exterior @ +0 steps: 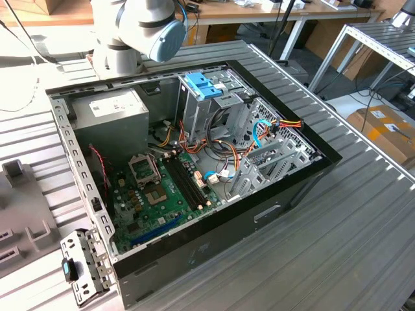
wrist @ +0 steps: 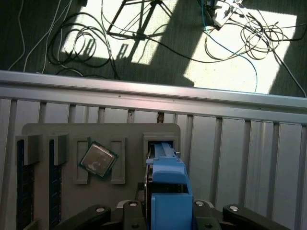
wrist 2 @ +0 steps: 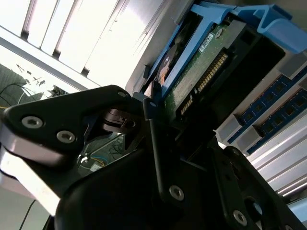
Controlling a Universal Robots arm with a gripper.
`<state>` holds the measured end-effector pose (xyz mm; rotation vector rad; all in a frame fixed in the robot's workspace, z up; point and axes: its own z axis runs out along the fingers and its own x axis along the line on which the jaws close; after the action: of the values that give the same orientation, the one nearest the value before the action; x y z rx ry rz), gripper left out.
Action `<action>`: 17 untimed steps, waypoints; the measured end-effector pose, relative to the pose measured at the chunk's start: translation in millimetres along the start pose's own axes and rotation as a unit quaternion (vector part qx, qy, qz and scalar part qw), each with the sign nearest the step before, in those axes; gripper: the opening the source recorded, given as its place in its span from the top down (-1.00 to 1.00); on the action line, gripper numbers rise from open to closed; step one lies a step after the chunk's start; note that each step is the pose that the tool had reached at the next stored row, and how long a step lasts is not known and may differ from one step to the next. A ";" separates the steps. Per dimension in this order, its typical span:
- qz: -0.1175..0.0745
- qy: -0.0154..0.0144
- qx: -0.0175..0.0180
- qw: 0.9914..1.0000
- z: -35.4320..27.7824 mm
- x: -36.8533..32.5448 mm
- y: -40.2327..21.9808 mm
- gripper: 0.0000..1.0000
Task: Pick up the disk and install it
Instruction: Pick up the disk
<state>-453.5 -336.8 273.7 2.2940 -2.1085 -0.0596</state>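
Observation:
The disk [wrist: 165,184] stands on edge in a slot of a grey fixture tray [wrist: 129,132], clipped into a bright blue carrier. In the second wrist view the disk [wrist 2: 201,76] shows its green circuit-board side and a row of gold contacts, with the blue carrier along its edges. My gripper [wrist: 168,213] straddles the near end of the disk from above, its black links on either side of the blue carrier. In the second wrist view my gripper [wrist 2: 156,127] sits right against the disk's end.
On the same tray lie a processor chip [wrist: 98,160] and memory sticks [wrist: 24,182]. The tray sits near the ribbed table's edge [wrist: 153,91], with floor and cables beyond. The open computer case [exterior: 188,162] holds a power supply [exterior: 113,113], a motherboard [exterior: 162,191] and a blue bracket [exterior: 202,85].

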 end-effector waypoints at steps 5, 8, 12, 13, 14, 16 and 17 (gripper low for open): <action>0.036 -0.002 0.000 0.999 0.5 0.0 0.0 0.28; 0.065 -0.003 0.001 0.998 0.9 0.0 0.0 0.28; 0.092 -0.004 0.001 0.996 1.3 0.1 -1.2 0.28; 0.093 -0.004 0.001 0.996 1.3 0.1 -1.6 0.28; 0.094 -0.004 0.001 0.996 1.3 0.2 -1.8 0.28; 0.095 -0.004 0.001 0.995 1.2 0.4 -3.6 0.28; 0.096 -0.004 0.001 0.995 1.1 0.5 -5.0 0.28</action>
<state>-448.6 -336.9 272.4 2.0841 -2.3207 -0.0633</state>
